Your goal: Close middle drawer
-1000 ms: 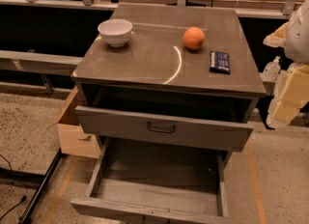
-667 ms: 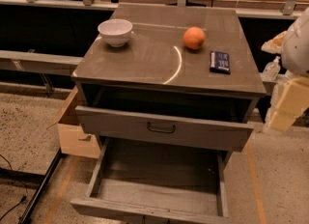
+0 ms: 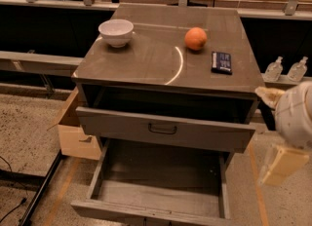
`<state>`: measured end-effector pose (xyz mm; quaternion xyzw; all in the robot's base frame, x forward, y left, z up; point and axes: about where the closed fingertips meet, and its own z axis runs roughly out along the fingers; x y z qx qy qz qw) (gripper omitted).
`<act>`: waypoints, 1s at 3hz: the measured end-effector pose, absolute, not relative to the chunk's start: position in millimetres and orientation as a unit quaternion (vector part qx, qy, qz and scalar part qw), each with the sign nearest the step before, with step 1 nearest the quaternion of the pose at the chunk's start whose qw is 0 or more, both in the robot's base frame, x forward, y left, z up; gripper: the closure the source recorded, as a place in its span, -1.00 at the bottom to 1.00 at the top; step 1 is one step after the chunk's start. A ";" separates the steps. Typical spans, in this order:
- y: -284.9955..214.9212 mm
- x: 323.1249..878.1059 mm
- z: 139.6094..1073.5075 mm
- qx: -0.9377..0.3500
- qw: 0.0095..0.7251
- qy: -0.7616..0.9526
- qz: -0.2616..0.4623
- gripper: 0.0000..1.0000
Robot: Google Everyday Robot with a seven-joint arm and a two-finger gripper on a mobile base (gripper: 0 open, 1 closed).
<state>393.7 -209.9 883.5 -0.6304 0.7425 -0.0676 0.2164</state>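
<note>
The middle drawer point(image 3: 161, 191) is pulled far out at the bottom of the camera view. Its plank floor is open to view and nothing lies in it. Its front panel point(image 3: 141, 214) runs along the frame's lower edge, and its handle is out of view. Above it, the taller top drawer point(image 3: 122, 122) with a dark centre handle point(image 3: 162, 129) stands slightly open. My gripper point(image 3: 282, 165) is a beige part under the white arm point(image 3: 295, 115) at the right edge. It hangs beside the cabinet's right side, level with the drawers, and touches nothing.
A white bowl point(image 3: 116, 32), an orange point(image 3: 195, 39) and a dark flat packet point(image 3: 222, 62) sit on the cabinet top point(image 3: 156, 64). An open cardboard box point(image 3: 75, 132) stands on the floor to the left. Two bottles point(image 3: 274, 69) stand behind on the right. Cables lie at the lower left.
My arm and gripper have dropped lower along the cabinet's right side. The drawers and the things on top have not moved.
</note>
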 end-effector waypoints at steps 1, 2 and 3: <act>-195.0 377.5 818.8 -0.641 0.229 0.730 -0.053 -1.00; -194.8 371.4 783.0 -0.637 0.234 0.732 -0.056 -1.00; -195.1 371.8 783.0 -0.637 0.235 0.732 -0.057 -1.00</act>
